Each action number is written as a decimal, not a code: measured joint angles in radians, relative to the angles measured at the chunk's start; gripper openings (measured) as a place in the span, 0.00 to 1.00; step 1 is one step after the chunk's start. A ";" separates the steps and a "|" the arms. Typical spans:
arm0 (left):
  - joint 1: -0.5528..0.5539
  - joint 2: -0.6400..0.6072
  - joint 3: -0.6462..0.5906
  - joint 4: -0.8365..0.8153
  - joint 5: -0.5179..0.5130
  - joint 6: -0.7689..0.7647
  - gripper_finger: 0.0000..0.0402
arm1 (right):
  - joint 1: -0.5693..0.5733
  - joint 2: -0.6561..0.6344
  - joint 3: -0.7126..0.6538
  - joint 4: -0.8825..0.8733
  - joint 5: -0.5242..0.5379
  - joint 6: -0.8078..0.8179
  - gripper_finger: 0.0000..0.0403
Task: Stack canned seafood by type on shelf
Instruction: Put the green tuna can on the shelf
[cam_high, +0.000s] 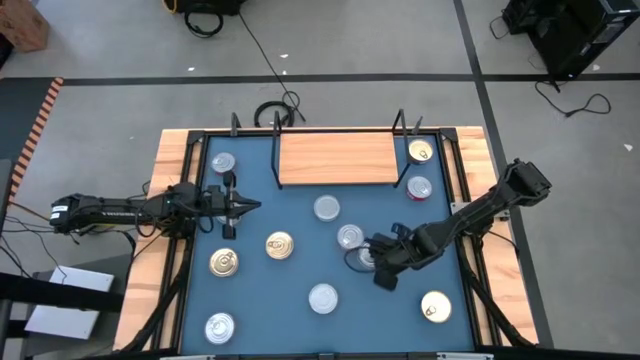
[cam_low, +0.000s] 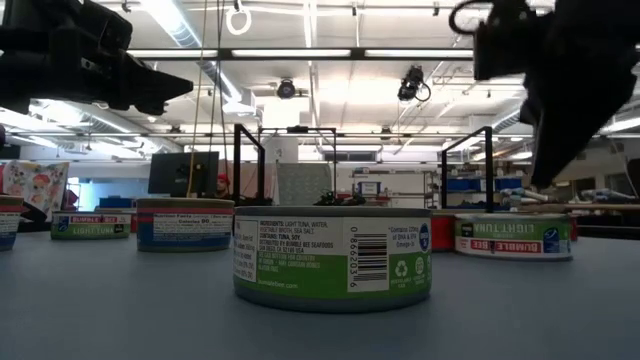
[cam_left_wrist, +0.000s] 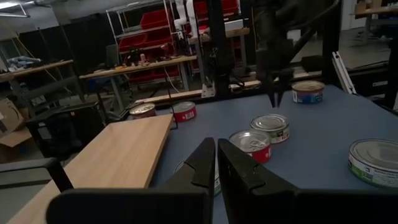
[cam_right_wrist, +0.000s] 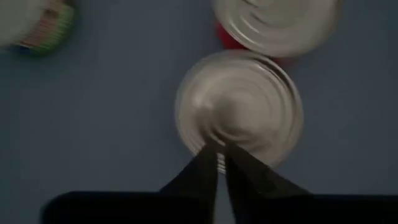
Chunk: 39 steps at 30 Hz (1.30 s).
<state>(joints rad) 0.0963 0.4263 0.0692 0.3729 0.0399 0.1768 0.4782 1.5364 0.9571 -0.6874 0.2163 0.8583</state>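
1. Canned seafood is spread over the blue table (cam_high: 300, 310); none of the tins lies on the shelf (cam_high: 337, 158), so the stacking by type is not yet begun, as far as I can judge.
2. Gold-lidded tins (cam_high: 280, 245) lie at the left middle, at the right front and in the far right corner; plain silver tins (cam_high: 326, 208) lie near the middle and at the front; a red-sided tin (cam_high: 419, 187) stands just beside the shelf's right end, on the table.
3. All tins are left to move; each type needs its own pile on the board.
4. The right gripper (cam_high: 372, 260) hangs above a silver-lidded tin (cam_right_wrist: 239, 112), with the fingers nearly together and pointing at the lid; in the right wrist view it grasps nothing.
5. The left gripper (cam_high: 240, 208) waits at the left side of the table, fingers pressed together and empty.
6. Another tin (cam_right_wrist: 273, 25) with red sides stands very close to the target tin; I think this neighbour leaves little room for the fingers to go around it.
7. The wire uprights (cam_high: 402, 125) at the shelf ends may limit the approach from the side.
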 joint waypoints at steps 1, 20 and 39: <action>0.000 0.000 0.000 0.000 0.000 0.000 0.06 | 0.006 0.000 0.006 0.012 0.000 -0.018 0.17; 0.000 0.000 0.000 0.001 -0.010 0.002 0.06 | 0.045 0.206 0.093 -0.007 0.032 -0.320 0.27; 0.000 0.000 0.000 0.002 -0.010 0.002 0.06 | -0.009 0.194 0.237 -0.150 0.061 -0.331 0.01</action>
<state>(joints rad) 0.0962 0.4263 0.0692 0.3744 0.0296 0.1785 0.4694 1.7304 1.1945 -0.8371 0.2771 0.5271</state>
